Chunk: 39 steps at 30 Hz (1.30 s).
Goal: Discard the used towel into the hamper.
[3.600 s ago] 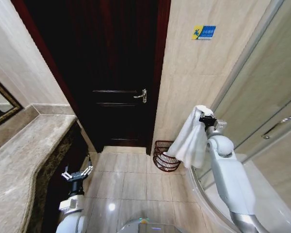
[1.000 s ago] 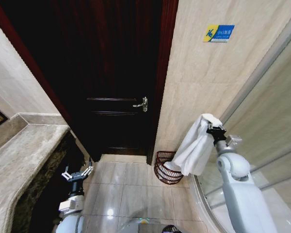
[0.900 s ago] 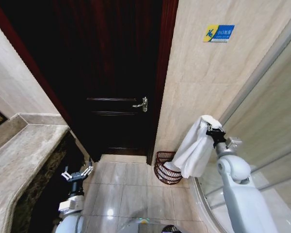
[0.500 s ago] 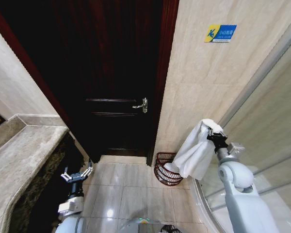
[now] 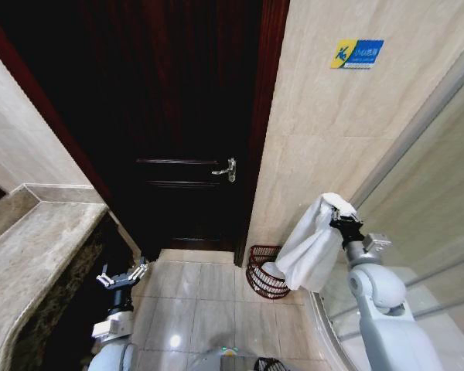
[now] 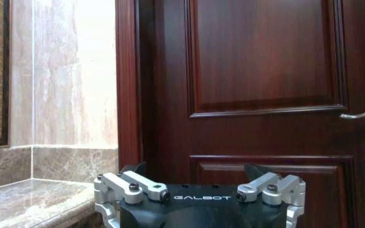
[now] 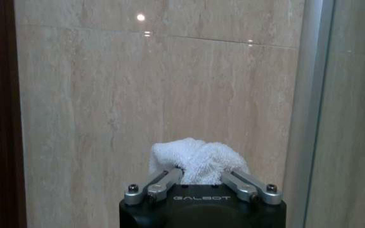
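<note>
A white towel (image 5: 309, 246) hangs in a long fold from my right gripper (image 5: 342, 216), which is shut on its top and held up at the right. The bunched top of the towel (image 7: 197, 164) shows between the fingers (image 7: 165, 182) in the right wrist view. The hamper (image 5: 265, 270), a small reddish-brown openwork basket, stands on the floor against the tiled wall just below and left of the towel's lower end. My left gripper (image 5: 122, 276) is open, parked low at the left beside the counter, pointing toward the door.
A dark wooden door (image 5: 178, 139) with a metal handle (image 5: 226, 170) is shut straight ahead. A marble counter (image 5: 31, 263) runs along the left. A glass shower enclosure (image 5: 425, 232) curves along the right. Pale floor tiles (image 5: 209, 309) lie between.
The view has shifted as I drive closer to the door and hamper. The right gripper still holds the towel raised; the left arm stays parked.
</note>
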Tool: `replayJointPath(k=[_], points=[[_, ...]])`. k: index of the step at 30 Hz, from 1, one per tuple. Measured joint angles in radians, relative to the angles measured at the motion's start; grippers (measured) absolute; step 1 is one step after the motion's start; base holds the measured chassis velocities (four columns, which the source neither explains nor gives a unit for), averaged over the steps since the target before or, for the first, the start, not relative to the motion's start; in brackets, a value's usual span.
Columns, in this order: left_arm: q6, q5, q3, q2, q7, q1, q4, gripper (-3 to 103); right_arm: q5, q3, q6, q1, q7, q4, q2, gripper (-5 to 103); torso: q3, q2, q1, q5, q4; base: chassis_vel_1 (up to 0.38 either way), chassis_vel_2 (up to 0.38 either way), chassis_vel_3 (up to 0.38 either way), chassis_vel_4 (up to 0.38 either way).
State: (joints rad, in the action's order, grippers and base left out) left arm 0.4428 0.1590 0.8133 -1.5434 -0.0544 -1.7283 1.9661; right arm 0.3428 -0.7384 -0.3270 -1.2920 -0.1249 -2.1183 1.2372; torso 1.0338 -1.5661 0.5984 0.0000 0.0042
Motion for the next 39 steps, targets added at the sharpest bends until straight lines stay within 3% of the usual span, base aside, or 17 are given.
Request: replayJointPath(k=[25, 28, 32, 33, 34, 35, 36, 38, 39], points=[[-0.011, -0.007, -0.013, 0.001, 0.021, -0.011, 0.021, 100, -0.002, 0.007, 0.001, -0.019, -0.011, -0.020, 0.008, 10, 0.000, 0.000, 0.000, 0.0000, 0.0000, -0.051, 0.047, 0.050, -0.047], [-0.061, 0.021, -0.023, 0.007, 0.035, -0.022, 0.053, 100, -0.002, 0.005, 0.002, -0.026, -0.011, -0.020, 0.012, 10, 0.000, 0.000, 0.000, -0.0002, 0.0001, -0.074, 0.084, 0.073, -0.057], [-0.264, 0.130, -0.040, 0.053, 0.041, -0.021, 0.185, 100, -0.010, 0.005, 0.003, -0.035, -0.010, -0.028, 0.026, 10, 0.000, 0.000, 0.000, 0.0005, 0.0002, -0.016, 0.028, 0.025, -0.031], [-0.264, 0.130, -0.040, 0.053, 0.041, -0.021, 0.185, 100, -0.010, 0.005, 0.003, -0.035, -0.010, -0.028, 0.026, 10, 0.000, 0.000, 0.000, 0.0005, 0.0002, 0.000, 0.000, 0.000, 0.000], [-0.301, 0.136, -0.041, 0.065, 0.041, -0.007, 0.202, 100, -0.011, 0.005, 0.003, -0.035, -0.010, -0.029, 0.029, 10, 0.000, 0.000, 0.000, 0.0000, 0.0003, 0.000, 0.000, 0.000, 0.000], [-0.397, 0.167, -0.045, 0.102, 0.033, 0.031, 0.240, 100, -0.013, 0.006, 0.002, -0.036, -0.011, -0.032, 0.037, 10, 0.000, 0.000, 0.000, -0.0004, 0.0000, 0.000, 0.000, 0.000, 0.000], [-0.397, 0.167, -0.045, 0.102, 0.033, 0.031, 0.240, 100, -0.013, 0.006, 0.002, -0.036, -0.011, -0.032, 0.037, 10, 0.000, 0.000, 0.000, -0.0004, 0.0000, 0.000, 0.000, 0.000, 0.000], [-0.469, 0.212, -0.054, 0.135, 0.024, 0.058, 0.271, 100, -0.014, 0.006, 0.002, -0.037, -0.011, -0.035, 0.042, 10, 0.000, 0.000, 0.000, 0.0001, 0.0000, 0.000, 0.000, 0.000, 0.000], [-0.544, 0.259, -0.071, 0.175, 0.010, 0.102, 0.298, 100, -0.016, 0.005, 0.002, -0.039, -0.010, -0.038, 0.046, 10, 0.000, 0.000, 0.000, -0.0001, -0.0002, 0.000, 0.000, 0.000, 0.000]])
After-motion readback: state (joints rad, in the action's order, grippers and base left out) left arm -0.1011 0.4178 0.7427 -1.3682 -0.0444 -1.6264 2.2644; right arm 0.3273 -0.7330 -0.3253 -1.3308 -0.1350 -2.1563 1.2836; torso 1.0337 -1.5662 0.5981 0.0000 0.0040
